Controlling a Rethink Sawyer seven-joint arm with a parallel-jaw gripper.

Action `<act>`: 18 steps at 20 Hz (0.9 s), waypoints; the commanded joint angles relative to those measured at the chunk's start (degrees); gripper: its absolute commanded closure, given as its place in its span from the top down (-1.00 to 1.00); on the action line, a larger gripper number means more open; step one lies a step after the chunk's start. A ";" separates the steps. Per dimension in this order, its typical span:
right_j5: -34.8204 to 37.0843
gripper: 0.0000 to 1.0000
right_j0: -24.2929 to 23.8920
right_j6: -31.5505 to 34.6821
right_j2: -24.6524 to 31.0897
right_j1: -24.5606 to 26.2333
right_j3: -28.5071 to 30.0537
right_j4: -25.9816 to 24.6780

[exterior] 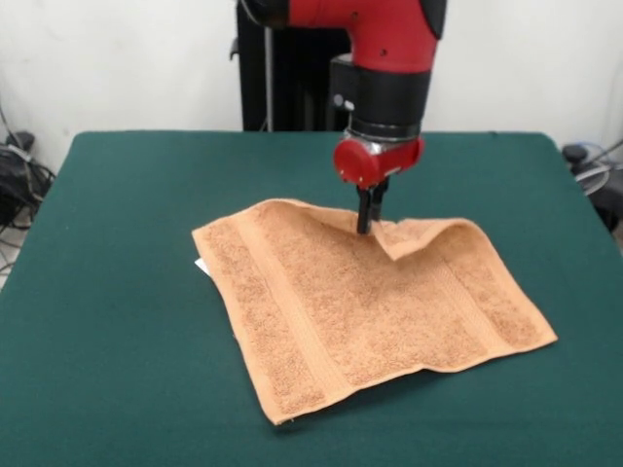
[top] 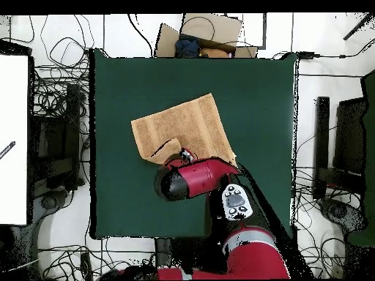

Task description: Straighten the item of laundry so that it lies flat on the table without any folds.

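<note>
"One fold is left on the towel, mid-table, at its far edge."

"Gripper?"

"Fingers pressed together, seemingly pinching that edge. Terry's soft, light, limp; I'd hold the folded corner and drag outward."

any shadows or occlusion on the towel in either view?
Front view: the towel is evenly lit, with a thin dark shadow on the table under its raised near edge; no glare. Overhead view: the arm covers part of the towel's edge but the gripper still shows.
</note>
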 commanded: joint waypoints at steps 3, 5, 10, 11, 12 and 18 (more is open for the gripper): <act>-4.19 -1.00 -0.86 13.82 0.76 -5.78 6.19 3.17; -6.15 -1.00 -0.48 13.97 -0.24 -5.66 6.49 2.60; -10.72 -1.00 0.91 14.86 -3.05 -5.74 7.15 2.01; -11.13 -1.00 1.04 14.80 -3.39 -6.01 7.42 2.05; -11.45 -1.00 1.07 14.72 -3.63 -6.45 7.84 2.09; -16.95 -1.00 3.00 15.43 -6.62 -6.98 10.27 2.95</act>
